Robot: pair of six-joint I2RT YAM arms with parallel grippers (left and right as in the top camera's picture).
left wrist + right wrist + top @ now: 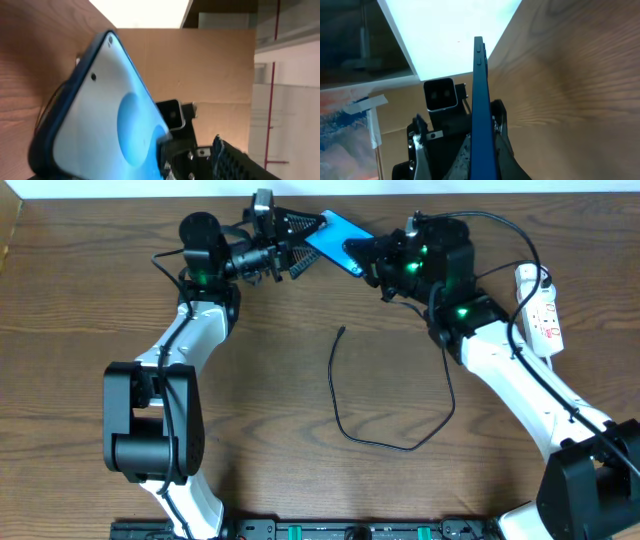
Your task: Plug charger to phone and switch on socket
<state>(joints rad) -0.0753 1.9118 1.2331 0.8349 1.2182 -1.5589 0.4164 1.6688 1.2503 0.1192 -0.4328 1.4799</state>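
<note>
Overhead view, item one: phone (338,240), glossy blue back showing, carried in the air above the far edge of the table (90,290), tilted, one end toward each arm. Hazards, as judged: the hold is a thin pinch across the slab, so a nudge from the other arm could pivot or slide it. If the pinch were let go before a second grip is secure, the phone would fall to the wood. A finger set over the port end would block the plug. Position relative to pincers: right gripper (365,256) is clenched on the phone's right end, and the right wrist view shows the phone edge-on, rising straight out from between the fingers. Left gripper (308,242) has its jaws spread, released, with the phone's left end at or just inside their mouth. Whether they touch it cannot be told. The left wrist view has the phone's blue back filling the near field, with the right pincer behind its lower corner. Item two: charger (333,385), a black cable looped on the table below the phone, plug tip free and well apart from both pincers, nothing holding it. Item three: socket (545,320), a white strip at the right edge beyond the right arm, untouched. Its switch state is not readable.
</note>
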